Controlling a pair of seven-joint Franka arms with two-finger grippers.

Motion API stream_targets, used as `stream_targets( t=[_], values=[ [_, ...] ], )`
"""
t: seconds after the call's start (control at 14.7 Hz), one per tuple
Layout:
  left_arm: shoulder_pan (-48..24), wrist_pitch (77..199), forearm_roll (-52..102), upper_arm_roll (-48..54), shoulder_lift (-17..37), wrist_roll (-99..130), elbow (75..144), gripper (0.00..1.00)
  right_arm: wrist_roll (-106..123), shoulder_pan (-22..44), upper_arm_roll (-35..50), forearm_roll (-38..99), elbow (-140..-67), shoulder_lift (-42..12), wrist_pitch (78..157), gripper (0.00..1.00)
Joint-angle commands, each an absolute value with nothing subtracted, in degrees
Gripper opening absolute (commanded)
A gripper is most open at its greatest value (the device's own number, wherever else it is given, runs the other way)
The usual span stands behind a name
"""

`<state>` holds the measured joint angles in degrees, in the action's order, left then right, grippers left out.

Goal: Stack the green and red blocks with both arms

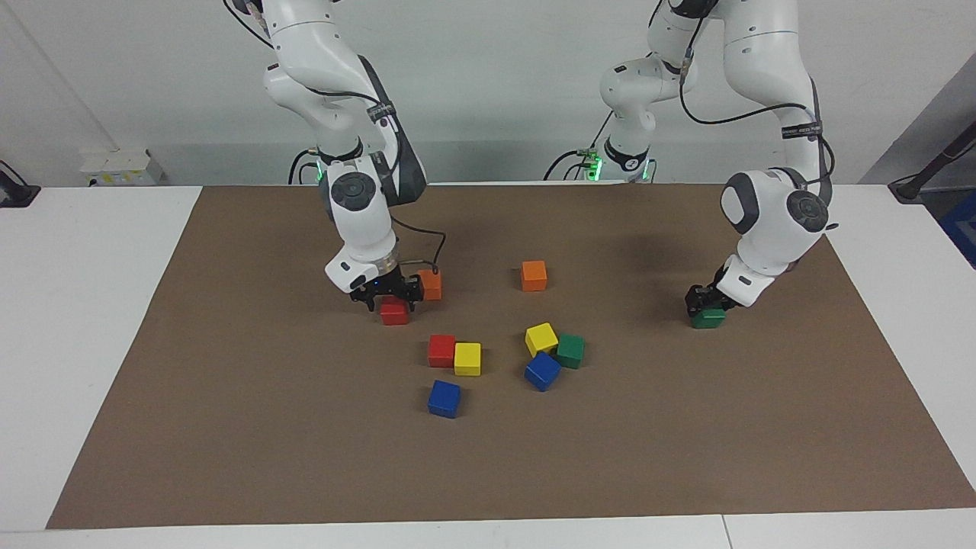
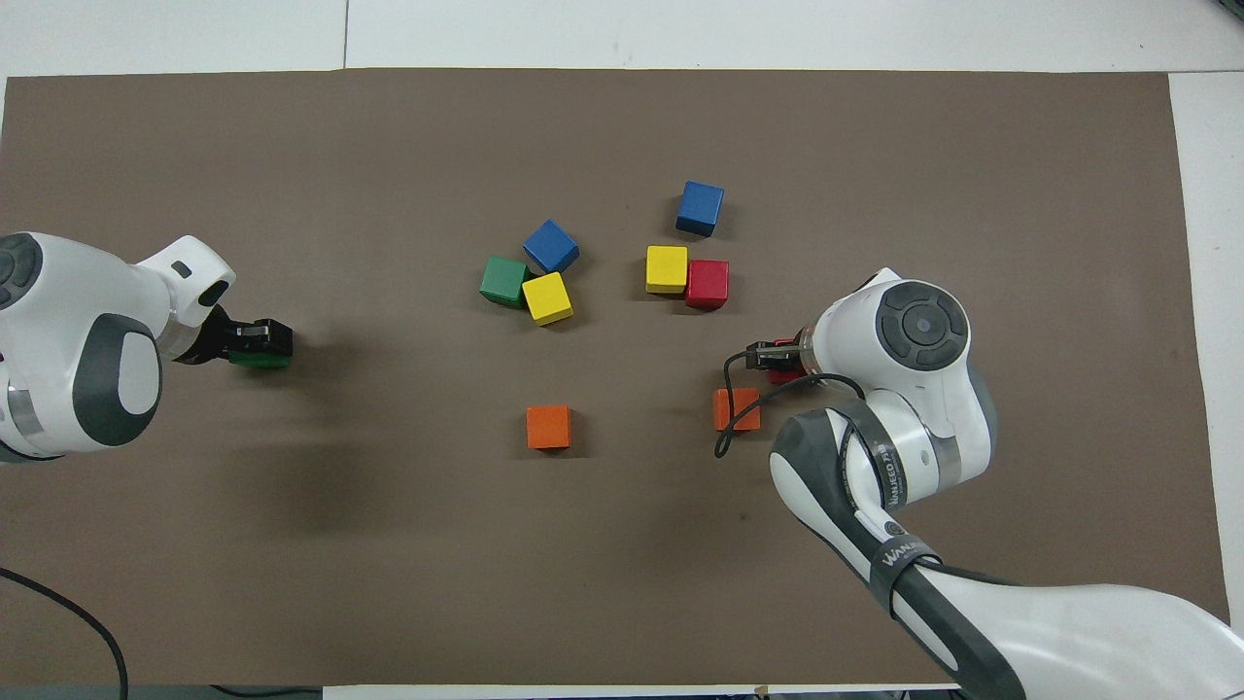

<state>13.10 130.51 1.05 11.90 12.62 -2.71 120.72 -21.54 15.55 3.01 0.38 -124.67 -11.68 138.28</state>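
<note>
The landmark taken is the orange cube (image 1: pixel 534 275) that stands alone near the middle of the brown mat (image 1: pixel 229 427) on the desk (image 1: pixel 91 343).

Toward the right arm's end from it, the right gripper (image 1: pixel 390 299) is lowered over a red block (image 1: pixel 394 312), just beside a second orange cube (image 1: pixel 431 284). Its fingers are spread, not pinching.

Toward the left arm's end, the left gripper (image 1: pixel 705 303) is down on a green block (image 1: pixel 708 318); whether its fingers are open or closed cannot be told.

Farther from the robots than the landmark, the other red block (image 1: pixel 441 351) touches a yellow cube (image 1: pixel 467 358), and the other green block (image 1: pixel 570 351) touches a yellow cube (image 1: pixel 540 338) and sits by a blue cube (image 1: pixel 542 371). Another blue cube (image 1: pixel 444 399) lies farthest.

Each free block is judged nearer the arm at a block of its colour, so each carry would run away from the middle. The cubes have no long axis.

On the right arm's cable sleeve (image 2: pixel 899 559) white lettering is seen, seemingly "WANJEED".
</note>
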Motion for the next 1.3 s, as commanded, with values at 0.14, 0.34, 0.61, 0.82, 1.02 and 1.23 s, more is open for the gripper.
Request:
stream_targets(
  t=[0.14,0.34,0.61,0.82,1.02,1.23],
  values=[
    [13.18,121.57,0.88,12.13,9.76,-2.73,116.03,1.0,-21.18,14.94,3.16,1.14,-124.37,-11.34,136.77,0.0],
    [12.75,119.44,0.88,12.3,9.67,9.42,114.08,1.0,-20.75,14.68,2.82,1.14,-119.56,-9.5,127.66,0.0],
    [8.71,120.23,0.88,12.66,10.02,31.76,113.03,1.0,-9.79,6.79,2.72,1.05,-116.28,-5.55,120.68,0.0],
    [4.58,121.37,0.88,12.66,10.28,47.59,113.03,1.0,1.98,-0.94,2.72,1.05,-117.15,-4.22,119.0,0.0],
    [-0.25,127.07,0.97,12.66,10.9,64.36,112.77,1.0,8.34,-4.65,2.64,1.05,-119.78,-3.34,120.14,0.0],
    [-4.64,127.54,1.14,12.66,13.87,76.35,106.81,1.0,10.63,-6.33,2.64,1.05,-122.86,-4.21,126.28,0.0]
  ],
)
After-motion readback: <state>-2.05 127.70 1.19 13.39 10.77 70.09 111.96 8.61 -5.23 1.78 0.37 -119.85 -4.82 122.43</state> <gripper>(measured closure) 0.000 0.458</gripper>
